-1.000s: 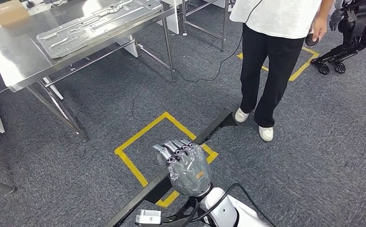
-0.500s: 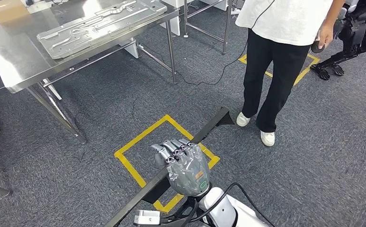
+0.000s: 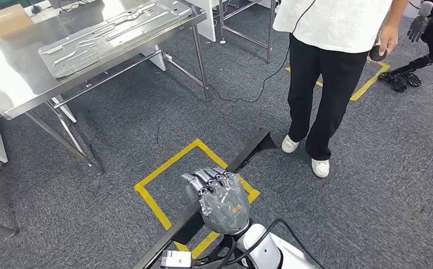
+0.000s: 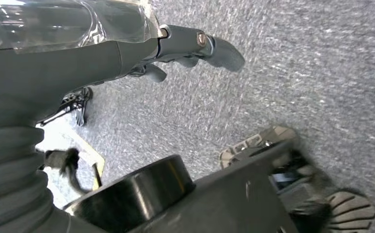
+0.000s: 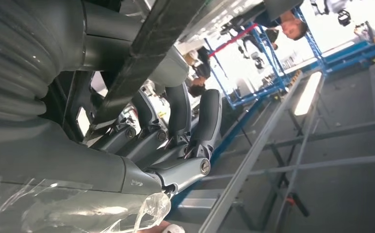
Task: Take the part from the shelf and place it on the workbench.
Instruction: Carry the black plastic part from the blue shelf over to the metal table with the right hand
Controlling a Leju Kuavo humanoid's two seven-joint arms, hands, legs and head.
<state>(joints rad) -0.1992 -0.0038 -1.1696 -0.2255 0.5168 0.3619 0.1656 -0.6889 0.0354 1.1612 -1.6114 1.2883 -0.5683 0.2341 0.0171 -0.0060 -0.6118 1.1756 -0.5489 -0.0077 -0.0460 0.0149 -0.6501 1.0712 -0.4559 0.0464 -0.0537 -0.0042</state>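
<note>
head view has the right hand (image 3: 220, 200) wrapped around a long black part (image 3: 246, 152), carried low over the carpet, above the yellow floor square (image 3: 163, 168). my worry is the far end: it sticks way out, near the person (image 3: 331, 67), so a turn toward the workbench (image 3: 12, 73) could clip their legs or a table leg. it's held off-centre too, so it might twist in the grip. arm's pushed forward, back of the hand up, fingers curled over the bar. left hand (image 4: 127, 43) hangs by the floor, nothing in it, fingers loosely out.
</note>
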